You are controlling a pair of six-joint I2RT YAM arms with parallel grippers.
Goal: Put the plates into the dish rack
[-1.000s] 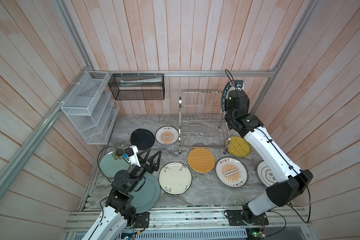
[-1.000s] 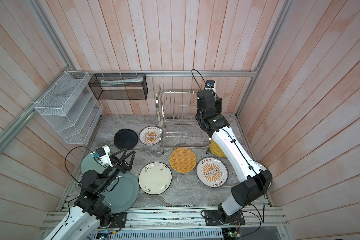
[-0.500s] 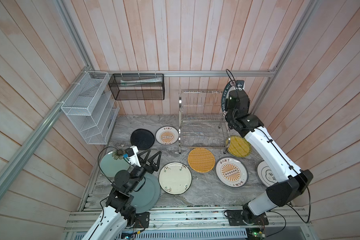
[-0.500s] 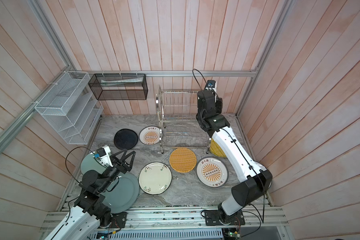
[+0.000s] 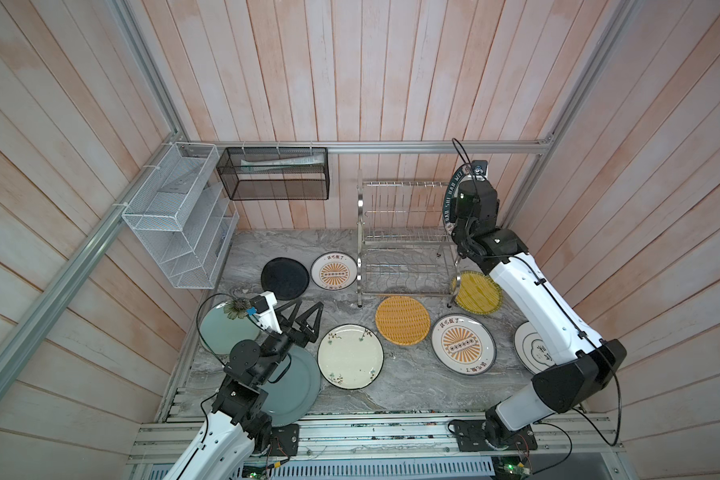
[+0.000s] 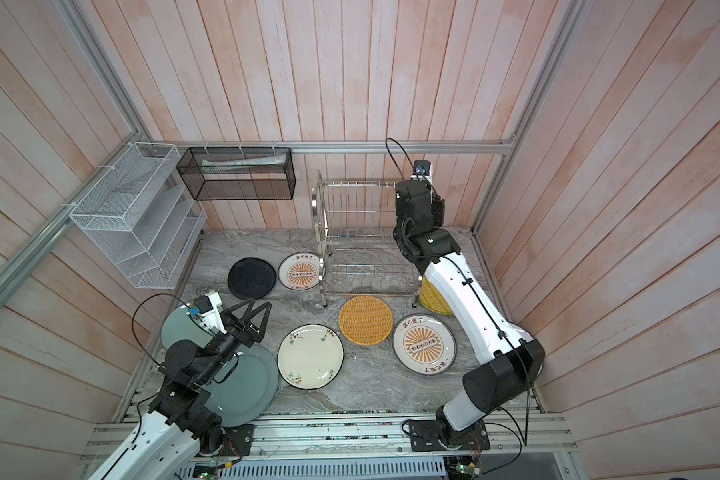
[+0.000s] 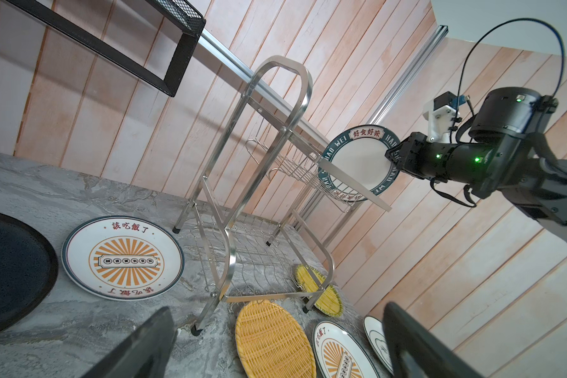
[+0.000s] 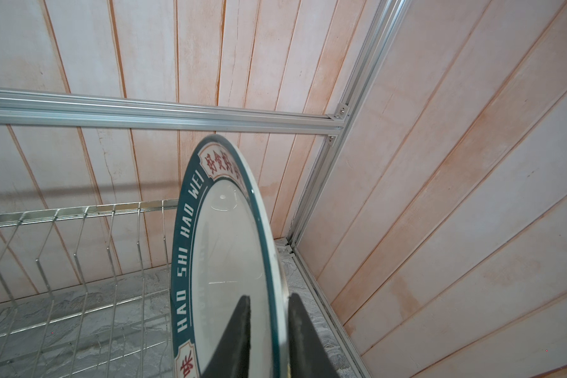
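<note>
So far, one teal-rimmed plate (image 7: 357, 160) was stood in the upper tier of the dish rack (image 5: 360, 232). It was straddled by the right gripper (image 8: 269, 296), the grip not discernible. The left gripper (image 5: 307, 304) was spread, and nine plates (image 5: 350, 356) were left around the rack.

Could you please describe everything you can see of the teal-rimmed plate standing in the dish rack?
The teal-rimmed plate is round and glossy, seemingly ceramic, with a white centre and a teal band lettered HAO SHI HAO WEI plus red characters. It stands on edge in the upper tier of the dish rack, at its right end. The right gripper's fingers straddle its rim; any grip is unclear.
</note>
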